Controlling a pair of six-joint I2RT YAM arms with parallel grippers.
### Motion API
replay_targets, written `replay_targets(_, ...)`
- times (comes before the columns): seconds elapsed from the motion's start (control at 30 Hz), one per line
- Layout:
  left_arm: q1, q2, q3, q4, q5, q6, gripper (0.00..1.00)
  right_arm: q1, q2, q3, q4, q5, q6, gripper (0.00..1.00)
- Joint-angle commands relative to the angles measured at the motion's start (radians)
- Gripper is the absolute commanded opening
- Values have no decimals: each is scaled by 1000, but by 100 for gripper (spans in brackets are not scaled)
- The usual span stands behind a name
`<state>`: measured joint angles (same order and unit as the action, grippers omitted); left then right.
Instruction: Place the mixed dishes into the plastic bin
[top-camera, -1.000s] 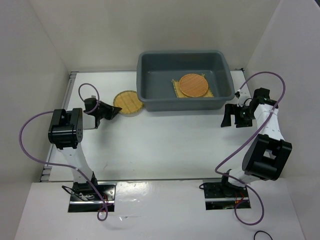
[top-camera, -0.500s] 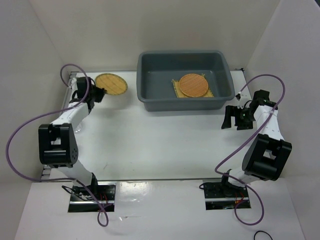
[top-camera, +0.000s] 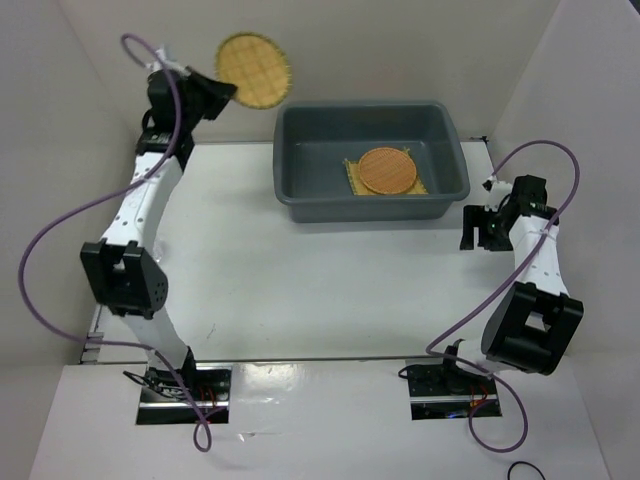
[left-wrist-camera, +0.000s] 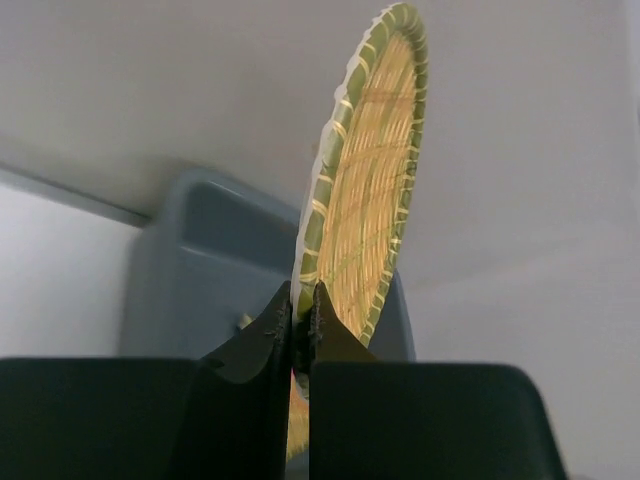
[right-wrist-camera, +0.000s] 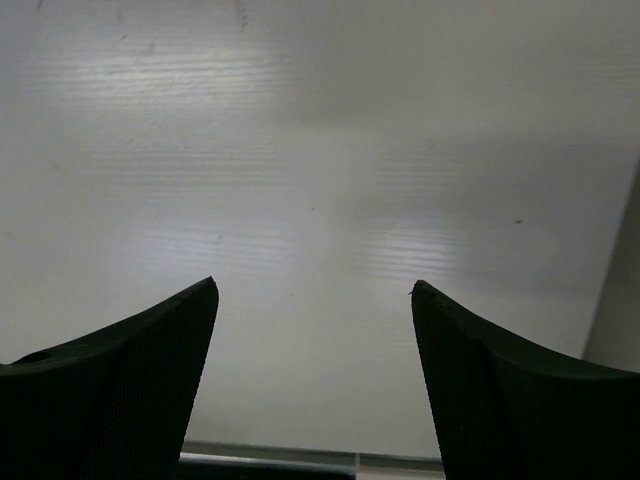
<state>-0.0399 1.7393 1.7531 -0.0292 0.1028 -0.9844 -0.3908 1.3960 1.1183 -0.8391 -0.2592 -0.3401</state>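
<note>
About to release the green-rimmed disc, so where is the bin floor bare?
Bare floor in the bin: between its left wall and the square mat, plus a strip along the far wall. Crowded: centre-right, where the orange disc lies on the mat.

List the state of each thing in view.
Yellow woven green-rimmed disc, held aloft, not in bin.
Large grey plastic bin, holds two dishes.
Square yellow woven bamboo mat, flat in bin.
Plain orange-brown round disc, lying on mat.
Left gripper, jaws shut on woven disc.
Right gripper, jaws open, empty.

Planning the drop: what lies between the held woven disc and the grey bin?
Nothing. In the top view only bare wall shows between the woven disc and the grey bin.
</note>
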Motion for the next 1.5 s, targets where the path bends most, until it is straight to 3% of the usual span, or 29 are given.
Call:
replay_targets(0.0,-109,159,204,-67,242,122,0,-5,-42,-46,153,177,24,82)
replay_targets(0.03,-150,261,332,-139,268,142,0,-5,-51,-58,153,195,24,82)
replay_targets(0.13,-211,440,510,-236,323,153,0,-5,-51,-104,169,257,56,81)
replay_targets(0.2,-270,530,733,-283,324,153,0,-5,-51,-92,182,349,88,81)
replay_targets(0.23,-288,646,834,-352,315,153,0,-5,-63,-92,196,372,99,81)
replay_targets(0.27,-314,720,959,-394,325,130,0,-5,-63,-92,196,389,108,81)
replay_targets(0.3,-314,911,1295,-485,339,103,0,-5,-72,-101,221,400,108,81)
replay_targets(0.33,-327,942,1351,-432,413,-16,0,-5,-72,-112,221,409,119,82)
replay_targets(0.37,-327,942,1265,-361,449,-75,0,-5,-72,-112,221,410,119,82)
replay_targets(0.53,-367,1100,1378,-356,396,-103,0,17,-117,-112,230,400,119,82)
replay_targets(1.1,-399,1364,1378,-127,356,-448,4,17,-153,-130,248,400,119,83)
replay_targets(1.2,-399,1378,1378,-127,356,-448,11,17,-144,-130,248,410,119,83)
replay_targets(1.27,-399,1378,1378,-127,356,-448,38,17,-144,-130,248,410,119,83)
replay_targets(1.47,-399,1321,1378,-129,365,-409,66,17,-126,-130,248,400,119,83)
